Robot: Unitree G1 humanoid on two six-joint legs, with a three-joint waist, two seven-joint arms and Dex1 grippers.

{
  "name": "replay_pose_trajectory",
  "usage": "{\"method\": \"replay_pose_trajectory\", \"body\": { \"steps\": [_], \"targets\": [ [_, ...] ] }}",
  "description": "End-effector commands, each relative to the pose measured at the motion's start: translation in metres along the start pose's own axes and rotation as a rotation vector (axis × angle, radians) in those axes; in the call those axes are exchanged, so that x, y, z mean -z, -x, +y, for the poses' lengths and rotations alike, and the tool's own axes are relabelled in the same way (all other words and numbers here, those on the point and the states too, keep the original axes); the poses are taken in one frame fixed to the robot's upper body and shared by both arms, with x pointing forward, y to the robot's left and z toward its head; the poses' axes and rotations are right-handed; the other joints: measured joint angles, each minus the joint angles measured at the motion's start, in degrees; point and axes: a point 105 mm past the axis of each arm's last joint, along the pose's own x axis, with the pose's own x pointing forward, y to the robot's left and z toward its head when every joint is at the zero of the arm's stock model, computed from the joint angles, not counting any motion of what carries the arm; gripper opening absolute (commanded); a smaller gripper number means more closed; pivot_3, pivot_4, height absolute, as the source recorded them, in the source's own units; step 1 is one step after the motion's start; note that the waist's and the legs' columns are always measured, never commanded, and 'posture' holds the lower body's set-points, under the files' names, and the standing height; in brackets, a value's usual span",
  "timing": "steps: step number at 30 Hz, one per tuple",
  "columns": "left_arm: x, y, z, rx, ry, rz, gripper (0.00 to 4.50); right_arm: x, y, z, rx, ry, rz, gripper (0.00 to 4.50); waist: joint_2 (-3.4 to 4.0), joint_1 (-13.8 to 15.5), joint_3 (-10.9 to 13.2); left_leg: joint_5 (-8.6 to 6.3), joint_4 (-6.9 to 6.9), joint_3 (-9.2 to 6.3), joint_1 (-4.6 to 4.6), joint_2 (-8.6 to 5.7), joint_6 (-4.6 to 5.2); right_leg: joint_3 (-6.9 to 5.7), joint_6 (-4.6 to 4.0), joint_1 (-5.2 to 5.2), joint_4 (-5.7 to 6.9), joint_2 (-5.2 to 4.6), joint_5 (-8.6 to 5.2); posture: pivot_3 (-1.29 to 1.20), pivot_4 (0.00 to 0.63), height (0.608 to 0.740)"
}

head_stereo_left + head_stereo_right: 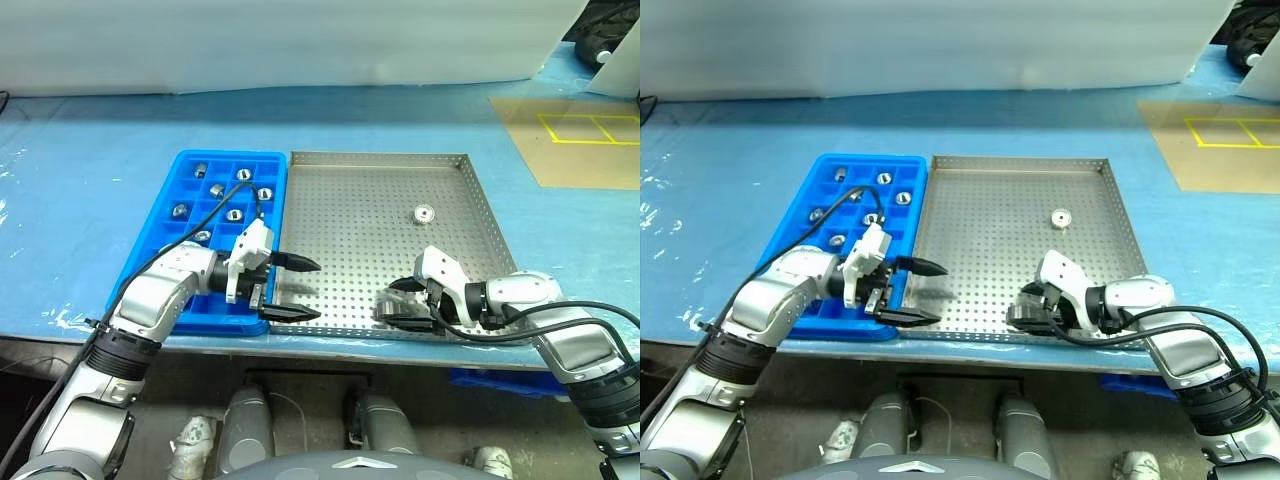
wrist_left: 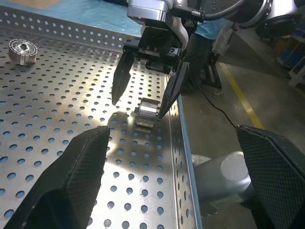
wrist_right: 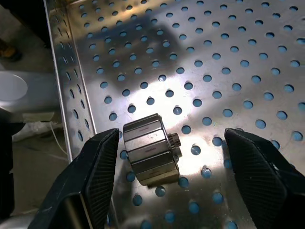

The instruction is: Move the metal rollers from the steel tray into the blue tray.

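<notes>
Inspector: What's in the steel tray (image 1: pixel 455 215), and is anything in the way?

Robot: Two metal rollers there. One lies flat on the perforated floor toward the far right (image 1: pixel 424 212), nothing near it. The other, ridged roller (image 3: pixel 151 155) sits by the near rim, between my right gripper (image 1: pixel 398 304) fingers, which stand wide apart, not clamped. The rim runs close beside one finger (image 3: pixel 90 174).

Inspector: L side?

Robot: Left gripper (image 1: pixel 301 289) hangs spread wide, holding nothing, over the seam where the blue tray (image 1: pixel 150 262) meets the steel one, tips pointing across the steel tray.

Inspector: Count in the blue tray?

Robot: Seven rollers visible (image 1: pixel 217 190), one per compartment, far half. My L arm covers the near cells.

Inspector: View differences?

Robot: Right wrist view shows the ridges and a short hub; head views give a dim blob.
</notes>
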Motion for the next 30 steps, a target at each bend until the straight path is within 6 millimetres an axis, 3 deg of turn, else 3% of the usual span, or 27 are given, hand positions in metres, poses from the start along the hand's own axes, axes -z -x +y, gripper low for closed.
{"method": "replay_pose_trajectory", "body": {
  "steps": [1,4,12,17,21,24,26,30],
  "targets": [
    [-0.010,0.003,0.001,-0.008,-0.046,-0.001,4.50,0.009,-0.006,0.007,-0.029,-0.015,0.013,3.62,0.00,-0.01,0.00,-0.02,0.00,0.00,0.00,0.00,0.04,0.00,0.00,0.02,-0.02,0.00,0.00,-0.21,0.150,0.740],
    [-0.007,0.006,0.002,-0.021,-0.044,0.004,4.50,0.010,-0.007,0.005,-0.024,-0.012,0.011,3.62,0.00,0.03,0.00,-0.07,0.00,0.00,0.00,-0.01,0.11,-0.01,0.03,0.06,-0.10,0.00,-0.02,-0.20,0.150,0.740],
    [-0.001,0.013,0.006,-0.051,-0.047,0.011,4.50,0.003,-0.006,-0.002,-0.012,0.002,-0.013,1.27,0.00,0.02,0.00,-0.10,0.00,0.00,0.01,-0.05,0.16,-0.01,0.04,0.09,-0.13,-0.07,-0.03,-0.19,0.150,0.740],
    [-0.004,0.028,0.011,-0.109,-0.059,0.018,4.50,-0.007,-0.006,-0.010,0.029,0.021,-0.036,1.24,0.01,-0.02,0.00,-0.10,-0.01,0.00,0.04,-0.07,0.15,-0.01,0.04,0.10,-0.13,-0.09,-0.03,-0.17,0.150,0.740],
    [-0.022,0.061,0.026,-0.250,-0.101,0.015,4.50,-0.051,-0.006,-0.013,-0.006,0.053,-0.158,1.24,0.02,-0.34,0.03,-0.09,-0.01,0.00,0.07,-0.06,0.15,0.00,0.04,0.08,-0.08,-0.06,-0.03,-0.13,0.150,0.740],
    [-0.032,0.087,0.041,-0.385,-0.148,0.029,4.50,-0.083,-0.017,-0.017,-0.034,0.121,-0.224,1.24,0.04,-0.24,0.03,-0.07,-0.03,-0.01,0.11,-0.06,0.11,0.01,0.04,0.03,0.03,-0.05,-0.03,-0.08,0.150,0.740],
    [-0.039,0.106,0.052,-0.492,-0.162,0.025,4.50,-0.103,-0.031,-0.017,-0.070,0.155,-0.270,1.24,0.03,0.15,0.03,-0.06,-0.04,-0.02,0.11,-0.07,0.09,0.00,0.03,0.03,0.06,-0.06,-0.03,-0.07,0.150,0.740],
    [-0.039,0.133,0.047,-0.597,-0.175,0.051,4.50,-0.147,-0.070,-0.012,-0.152,0.250,-0.354,1.24,0.02,0.33,0.03,-0.05,-0.08,-0.06,0.01,-0.08,0.08,-0.04,0.00,-0.04,0.03,-0.10,-0.05,0.01,0.150,0.740]
  ]
}}
